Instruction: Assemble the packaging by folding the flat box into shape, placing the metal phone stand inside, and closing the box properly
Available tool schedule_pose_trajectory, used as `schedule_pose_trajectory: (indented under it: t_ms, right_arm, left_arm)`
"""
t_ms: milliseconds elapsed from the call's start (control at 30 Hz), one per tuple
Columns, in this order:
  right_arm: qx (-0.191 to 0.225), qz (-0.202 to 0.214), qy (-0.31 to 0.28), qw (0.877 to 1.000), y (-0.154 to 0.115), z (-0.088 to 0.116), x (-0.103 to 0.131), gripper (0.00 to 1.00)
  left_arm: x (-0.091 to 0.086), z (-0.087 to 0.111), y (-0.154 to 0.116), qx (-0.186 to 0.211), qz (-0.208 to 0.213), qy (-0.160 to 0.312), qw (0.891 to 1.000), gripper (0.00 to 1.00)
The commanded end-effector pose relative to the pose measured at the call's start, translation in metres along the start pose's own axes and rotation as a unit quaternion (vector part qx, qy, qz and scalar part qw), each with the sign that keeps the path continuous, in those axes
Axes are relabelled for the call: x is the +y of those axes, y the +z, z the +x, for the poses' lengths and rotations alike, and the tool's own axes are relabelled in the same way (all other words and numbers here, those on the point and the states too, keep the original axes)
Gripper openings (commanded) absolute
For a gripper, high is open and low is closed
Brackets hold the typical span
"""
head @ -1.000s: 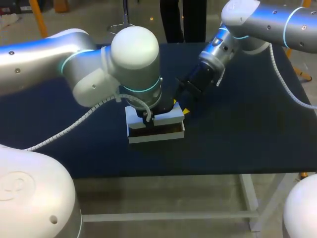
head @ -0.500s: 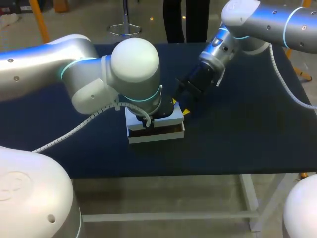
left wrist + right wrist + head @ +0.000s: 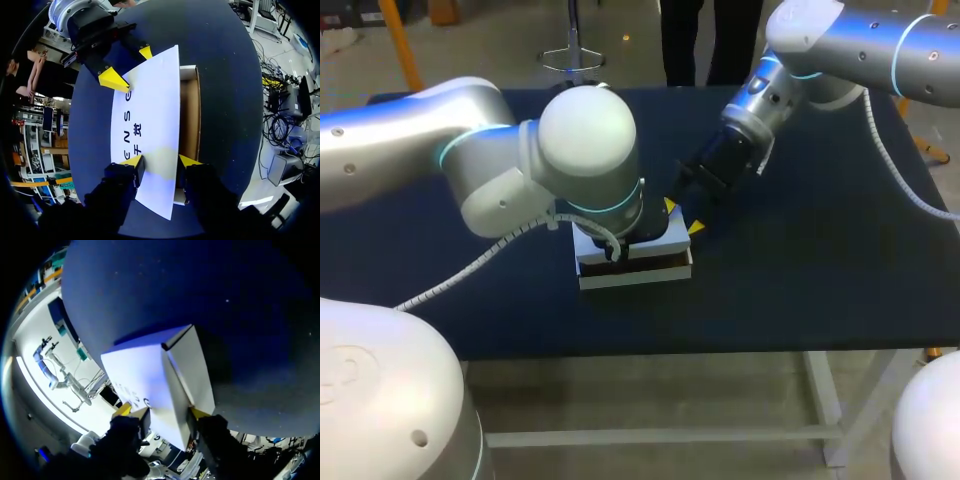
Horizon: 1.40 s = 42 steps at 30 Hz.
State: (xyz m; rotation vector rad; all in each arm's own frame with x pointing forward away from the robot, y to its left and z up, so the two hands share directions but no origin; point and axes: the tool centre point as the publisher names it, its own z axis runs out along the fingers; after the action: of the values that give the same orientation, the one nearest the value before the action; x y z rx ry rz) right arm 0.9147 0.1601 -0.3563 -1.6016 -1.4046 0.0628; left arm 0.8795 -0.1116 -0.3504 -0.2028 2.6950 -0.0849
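The white box (image 3: 635, 272) stands on the dark blue table (image 3: 800, 280), its brown inside (image 3: 189, 110) showing along one side. The printed white lid (image 3: 150, 110) leans over the opening, partly down. My left gripper (image 3: 161, 161) is open, its fingers apart over the lid's near end; in the head view its wrist hides it. My right gripper (image 3: 682, 217) is open at the box's back right corner, its yellow tips at the lid's far edge (image 3: 129, 66). From the right wrist, the box corner (image 3: 165, 370) lies between the right gripper's (image 3: 161, 412) fingers. No phone stand shows.
My left arm's big white wrist (image 3: 588, 150) hangs over the box's back half. The table stretches on to the right of the box and toward its front edge (image 3: 720, 345).
My left arm has moved slightly down and to the left above the box. The right gripper's fingers have spread a little. The box has stayed put.
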Motion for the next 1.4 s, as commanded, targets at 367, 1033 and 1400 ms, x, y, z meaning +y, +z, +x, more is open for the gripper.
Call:
schedule_pose_trajectory:
  t_ms: [367,1033,1400]
  right_arm:
    - [0.001,-0.007,0.001,1.000,0.000,-0.003,-0.005,0.51]
    - [0.009,-0.027,-0.003,1.000,-0.006,-0.008,-0.018,0.51]
    - [0.017,-0.047,-0.025,0.998,-0.008,-0.006,-0.031,0.49]
  left_arm:
    - [0.001,0.005,0.006,-0.002,-0.005,0.002,1.000,0.45]
    - [0.003,0.010,0.006,0.004,-0.003,0.008,1.000,0.45]
    - [0.004,0.014,0.007,0.007,-0.007,0.009,1.000,0.45]
